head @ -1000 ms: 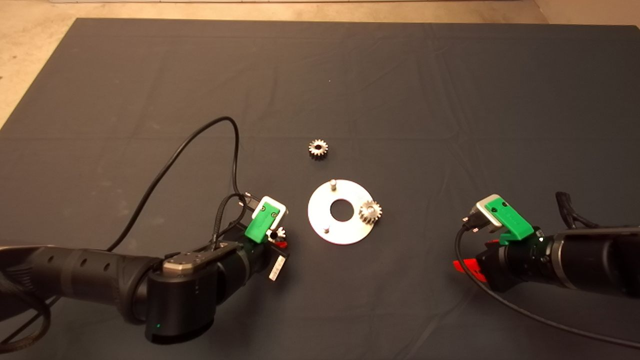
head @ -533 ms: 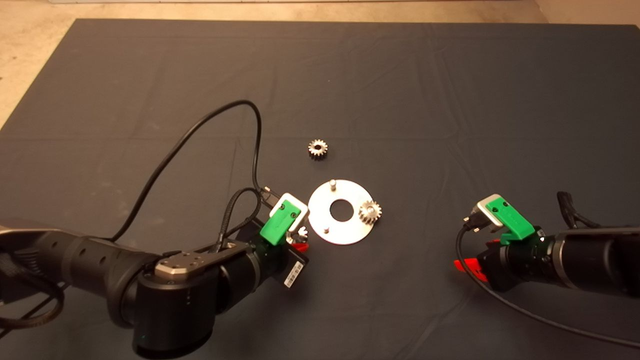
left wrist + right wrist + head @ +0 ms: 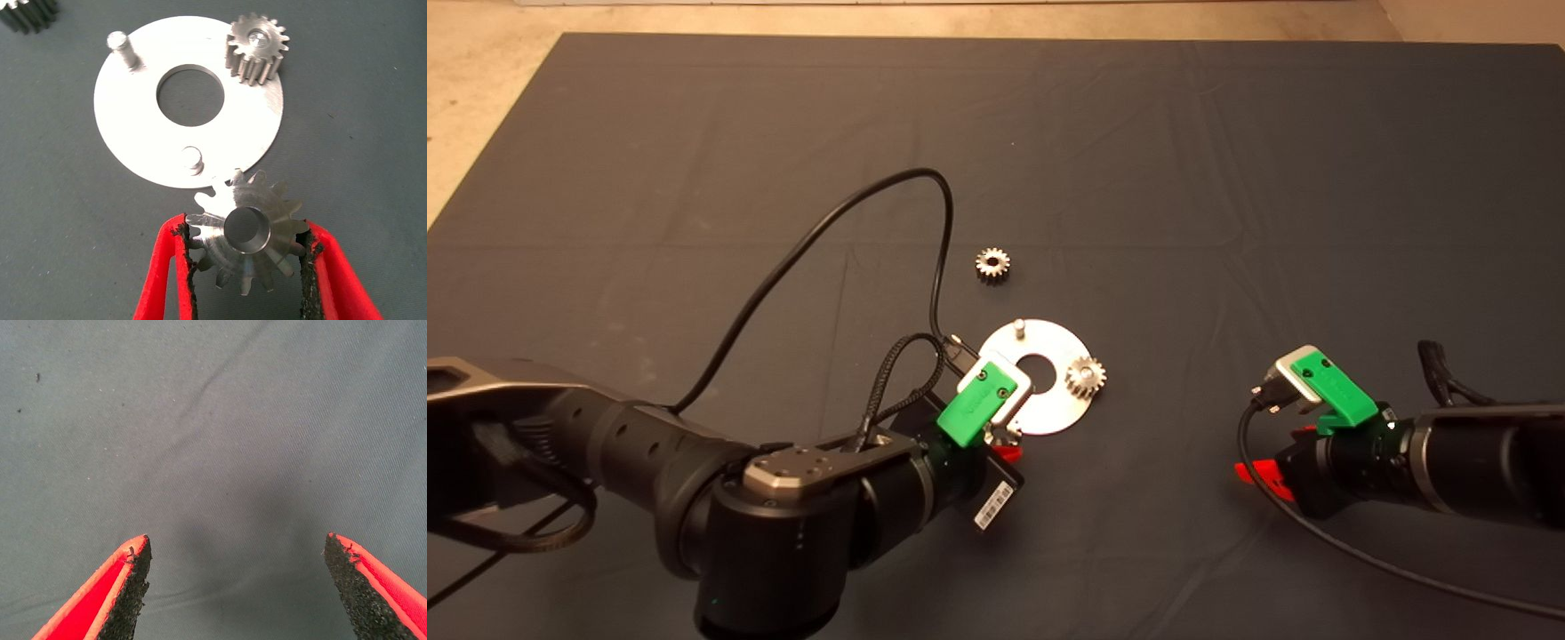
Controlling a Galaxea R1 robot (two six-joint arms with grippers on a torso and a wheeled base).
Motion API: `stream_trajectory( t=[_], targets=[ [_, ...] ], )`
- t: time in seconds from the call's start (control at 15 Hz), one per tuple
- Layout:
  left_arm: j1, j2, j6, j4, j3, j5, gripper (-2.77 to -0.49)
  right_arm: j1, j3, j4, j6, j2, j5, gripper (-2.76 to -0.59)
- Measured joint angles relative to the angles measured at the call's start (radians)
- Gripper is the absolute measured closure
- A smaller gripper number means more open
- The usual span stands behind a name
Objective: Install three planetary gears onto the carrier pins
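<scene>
The shiny carrier disc (image 3: 1049, 411) lies mid-mat, also in the left wrist view (image 3: 127, 127). One planetary gear (image 3: 1086, 376) sits on its right pin, also in the left wrist view (image 3: 258, 48). Two pins stand bare: the far pin (image 3: 1017, 327) and the near pin (image 3: 193, 159). A loose gear (image 3: 991, 264) lies on the mat beyond the disc. My left gripper (image 3: 247, 250) is shut on a third gear (image 3: 247, 233), held just short of the near pin at the disc's near-left edge (image 3: 1000, 440). My right gripper (image 3: 237, 573) is open and empty over bare mat at the right (image 3: 1258, 473).
The left arm's black cable (image 3: 854, 213) loops over the mat left of the loose gear. The mat's far edge meets a light floor (image 3: 480, 107). Bare mat lies all round the disc.
My left gripper has moved right with its gear, from well left of the disc to its near-left edge. The cable loop followed. The right arm has not moved.
</scene>
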Motion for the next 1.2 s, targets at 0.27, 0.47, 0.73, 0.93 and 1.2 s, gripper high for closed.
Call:
stream_trajectory(
  t=[0.27,0.47,0.73,0.93,1.2],
  targets=[
    [-0.003,0.026,0.019,-0.003,-0.037,0.000,-0.62,0.000,0.000,0.000,0.000,-0.001,-0.001,-1.92],
    [-0.002,0.030,0.038,-0.007,-0.069,0.003,-0.62,0.000,0.000,0.000,0.000,-0.001,0.000,-1.92],
    [-0.002,0.038,0.058,-0.007,-0.097,0.002,-0.62,-0.001,0.000,0.000,-0.001,-0.012,-0.001,-1.92],
    [-0.002,0.038,0.062,-0.007,-0.110,0.003,-0.62,-0.001,0.000,0.000,-0.002,-0.014,0.000,-1.92],
    [-0.002,0.039,0.066,-0.007,-0.125,0.003,-0.61,-0.001,0.000,0.000,-0.004,-0.018,-0.001,-1.92]
  ],
)
